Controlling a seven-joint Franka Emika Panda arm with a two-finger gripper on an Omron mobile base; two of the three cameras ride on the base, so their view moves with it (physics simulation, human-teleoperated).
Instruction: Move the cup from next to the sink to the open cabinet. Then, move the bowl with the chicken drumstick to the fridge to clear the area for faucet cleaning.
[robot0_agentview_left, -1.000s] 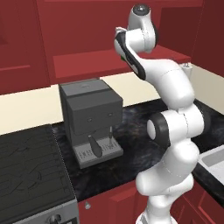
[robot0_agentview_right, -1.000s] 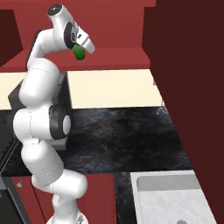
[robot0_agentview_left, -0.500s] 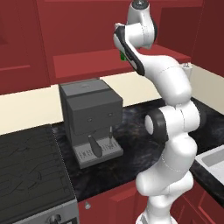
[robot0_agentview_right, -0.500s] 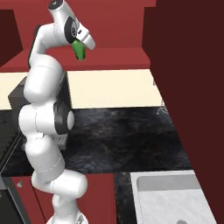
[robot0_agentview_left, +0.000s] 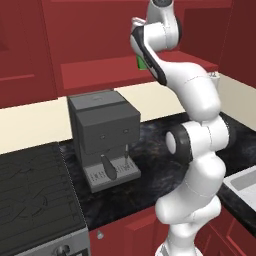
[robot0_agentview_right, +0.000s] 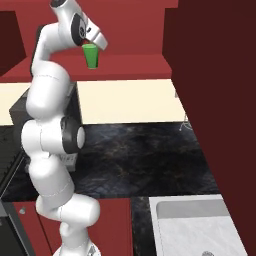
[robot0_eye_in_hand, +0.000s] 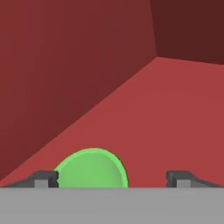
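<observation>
Standing beneath gripper (robot0_agentview_right: 95, 44): cup (robot0_agentview_right: 91, 56).

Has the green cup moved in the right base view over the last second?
Yes. The green cup has dropped slightly toward the cabinet shelf and now stands upright, under the open tool.

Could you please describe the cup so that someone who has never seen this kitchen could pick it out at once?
Look at the open red cabinet above the cream wall, up and to the right of the grey coffee machine on the dark counter. The cup stands upright on its shelf, just under the robot's open gripper. It is small, tapered and the only bright green thing among red, black and grey.
</observation>
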